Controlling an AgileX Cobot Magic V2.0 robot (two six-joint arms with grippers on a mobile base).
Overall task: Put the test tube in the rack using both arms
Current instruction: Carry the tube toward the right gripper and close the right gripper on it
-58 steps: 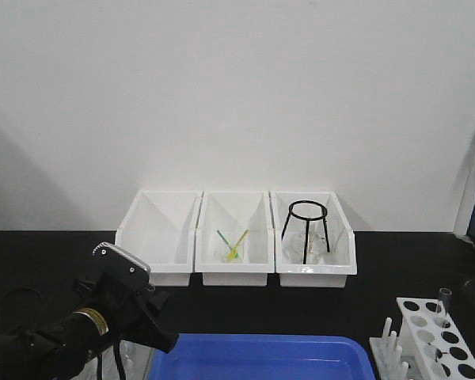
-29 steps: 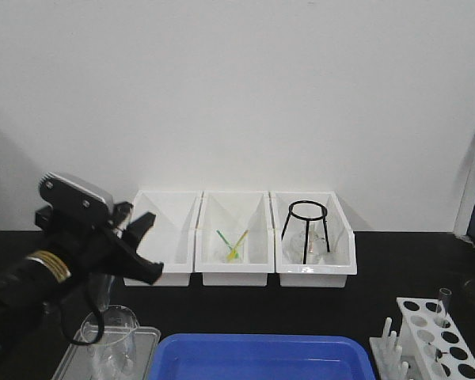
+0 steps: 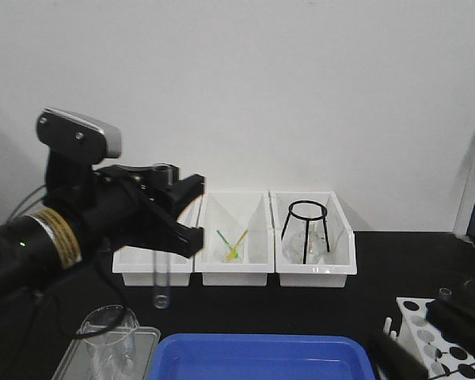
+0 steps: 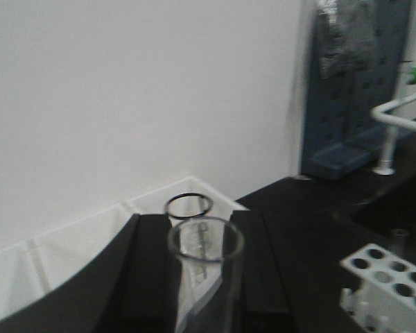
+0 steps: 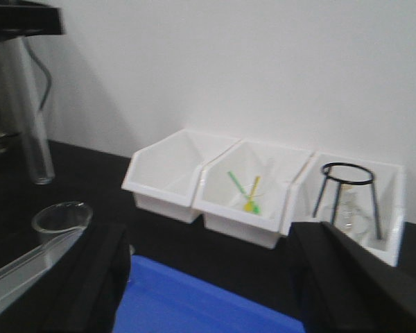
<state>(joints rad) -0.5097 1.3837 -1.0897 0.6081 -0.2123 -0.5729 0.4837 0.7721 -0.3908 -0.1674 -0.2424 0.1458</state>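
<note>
Fingers (image 3: 188, 236) of the left gripper (image 3: 168, 207) pinch the tube (image 3: 161, 269) upright by its upper part, its rounded end hanging free above and beside the beaker (image 3: 111, 332); the right gripper (image 5: 215, 277) is spread wide, low by the rack (image 4: 402, 277)

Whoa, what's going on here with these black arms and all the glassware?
The left claw holds a slender glass test tube upright by its upper end, up in the air beside a beaker. The white rack with round holes sits at the far right of the black table, and this tube is not in it yet. The right claw is open and empty, low down near that rack.
</note>
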